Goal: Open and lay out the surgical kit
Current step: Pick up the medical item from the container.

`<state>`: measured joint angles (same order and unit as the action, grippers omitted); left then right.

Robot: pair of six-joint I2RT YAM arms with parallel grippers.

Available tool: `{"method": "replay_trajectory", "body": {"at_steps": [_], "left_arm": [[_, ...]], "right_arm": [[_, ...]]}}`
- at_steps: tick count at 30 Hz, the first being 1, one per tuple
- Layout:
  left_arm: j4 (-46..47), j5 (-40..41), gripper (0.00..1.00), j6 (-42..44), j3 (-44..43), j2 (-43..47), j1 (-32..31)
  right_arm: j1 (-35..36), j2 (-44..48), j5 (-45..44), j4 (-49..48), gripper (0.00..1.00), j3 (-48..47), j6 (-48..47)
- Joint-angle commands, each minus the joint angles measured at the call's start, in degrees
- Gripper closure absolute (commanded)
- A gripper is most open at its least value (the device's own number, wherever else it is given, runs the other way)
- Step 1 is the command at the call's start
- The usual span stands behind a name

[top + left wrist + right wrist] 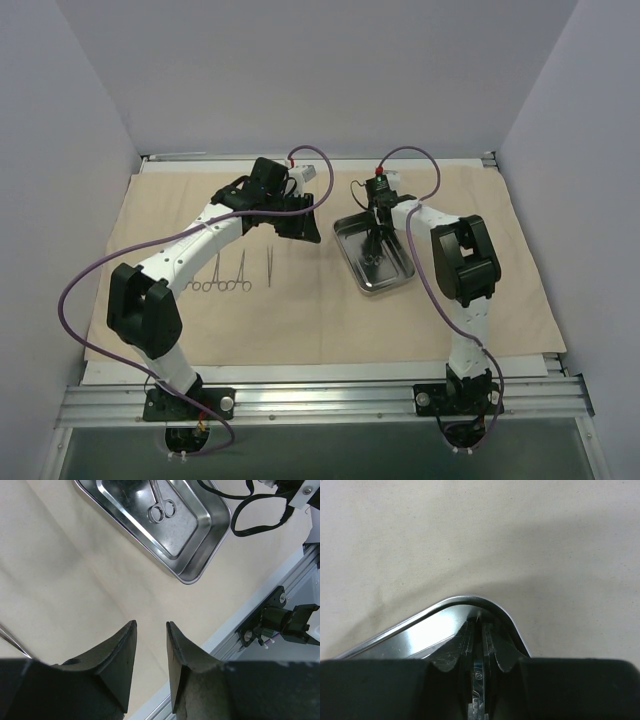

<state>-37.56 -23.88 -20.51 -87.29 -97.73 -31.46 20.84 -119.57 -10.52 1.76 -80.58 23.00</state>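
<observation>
At tray [465, 600] corner, right gripper [481, 626] clamps forceps [478, 671], bare cloth [470, 530] beyond

Lighting is bright, diffuse and even across the cloth [330, 320]. Soft shadows lie beside the tray [390, 277], whose rim carries mirror glare. In the right wrist view, the near fingers [451, 654] are dark and blurred; forceps [479, 672] between them glint.

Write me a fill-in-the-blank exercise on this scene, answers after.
The left pincer is ____ above the cloth, holding nothing.
The right pincer is ____ on forceps inside the steel tray.
Loose instruments lie on the cloth to the tray's ____ in the top view.
Answers: open; shut; left.
</observation>
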Motion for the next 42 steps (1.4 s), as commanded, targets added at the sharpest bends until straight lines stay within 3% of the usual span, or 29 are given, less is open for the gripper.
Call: {"method": "replay_trajectory", "body": {"at_steps": [1, 12, 19, 32, 42], "left_arm": [[-0.1, -0.7, 0.61, 1.2, -0.8, 1.3, -0.4], [2.0, -2.0, 0.61, 0.1, -2.4, -1.4, -0.4], [7.0, -4.8, 0.59, -2.6, -3.3, -4.9, -0.6], [15.0, -9.9, 0.55, -9.4, -1.6, -5.8, -0.9], [16.2, -11.3, 0.54, -10.7, 0.2, -6.0, -1.0]], "right_arm": [[0.5, 0.5, 2.5, 6.8, 1.0, 0.8, -0.5], [0.4, 9.8, 4.2, 9.7, 1.0, -0.5, -0.2], [0.3, 10.7, 4.7, 10.2, 1.0, -1.1, 0.1], [2.0, 12.0, 8.6, 18.4, 1.0, -11.6, 5.5], [5.3, 12.2, 12.2, 18.9, 1.0, -15.2, 9.2]]}}
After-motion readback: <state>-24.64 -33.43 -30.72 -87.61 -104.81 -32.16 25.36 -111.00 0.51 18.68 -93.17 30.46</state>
